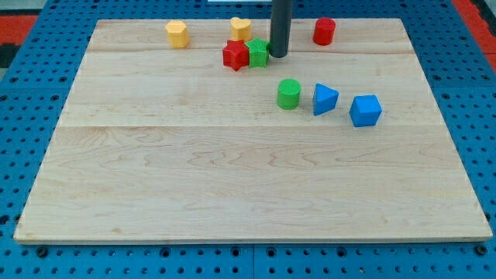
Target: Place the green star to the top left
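Observation:
The green star sits near the view's top centre of the wooden board. It touches a red star on its left. My tip is at the green star's right side, touching it or nearly so. The dark rod rises straight up out of the view's top.
A yellow heart lies just above the two stars. A yellow hexagon is at the top left and a red cylinder at the top right. A green cylinder, a blue triangle and a blue cube lie right of centre.

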Tool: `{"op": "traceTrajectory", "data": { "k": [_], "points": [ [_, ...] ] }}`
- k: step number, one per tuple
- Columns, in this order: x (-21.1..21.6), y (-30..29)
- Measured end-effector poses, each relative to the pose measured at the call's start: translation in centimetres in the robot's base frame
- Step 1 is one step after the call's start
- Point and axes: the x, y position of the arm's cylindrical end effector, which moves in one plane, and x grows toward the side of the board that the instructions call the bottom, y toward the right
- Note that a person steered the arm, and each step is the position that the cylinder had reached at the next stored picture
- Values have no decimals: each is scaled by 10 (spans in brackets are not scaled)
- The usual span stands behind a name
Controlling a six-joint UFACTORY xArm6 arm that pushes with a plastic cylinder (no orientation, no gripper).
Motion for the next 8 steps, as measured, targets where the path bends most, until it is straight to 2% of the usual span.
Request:
{"op": "traceTrajectory", "data": {
  "k": [3,6,7,8],
  "points": [
    [-12,-11],
    [12,-107],
    [12,-159],
    [34,-170]
  ]
}}
